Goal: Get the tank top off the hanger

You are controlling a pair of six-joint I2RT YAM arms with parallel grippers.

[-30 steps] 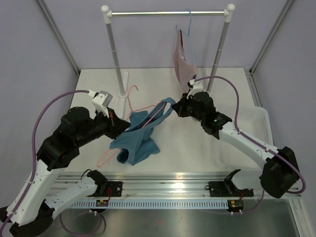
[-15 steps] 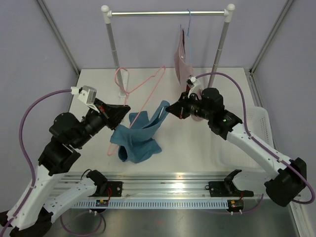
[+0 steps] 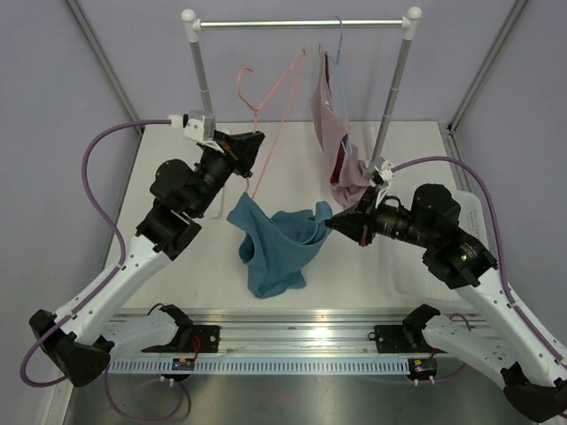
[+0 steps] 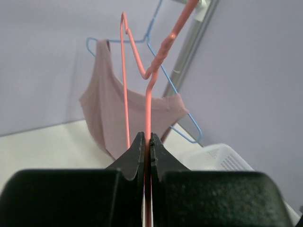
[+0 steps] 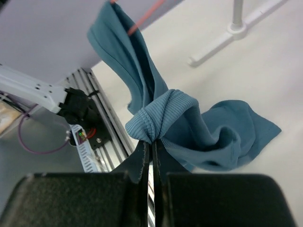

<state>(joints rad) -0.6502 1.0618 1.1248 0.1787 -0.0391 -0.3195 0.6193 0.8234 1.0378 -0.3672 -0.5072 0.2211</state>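
My left gripper (image 3: 252,146) is shut on the thin pink wire hanger (image 3: 282,113) and holds it high, near the rail. In the left wrist view the wire (image 4: 147,109) runs up from between the closed fingertips of the left gripper (image 4: 147,138). The teal-blue tank top (image 3: 279,243) droops over the table. Its upper left corner still hangs at the hanger's low end. My right gripper (image 3: 330,221) is shut on a bunched fold of the top (image 5: 165,113), as the right wrist view shows (image 5: 152,142). The pink wire (image 5: 144,18) enters the fabric at its top.
A dusty pink top (image 3: 330,115) hangs on a light blue hanger (image 4: 182,120) from the rail (image 3: 301,24) at the back, close to the raised pink hanger. The rail's two posts stand on the table. A white basket (image 3: 469,221) sits at the right edge.
My left gripper has lifted the pink hanger up and back toward the rail. My right gripper has pulled the tank top right and nearer, so most of it has come off the wire.
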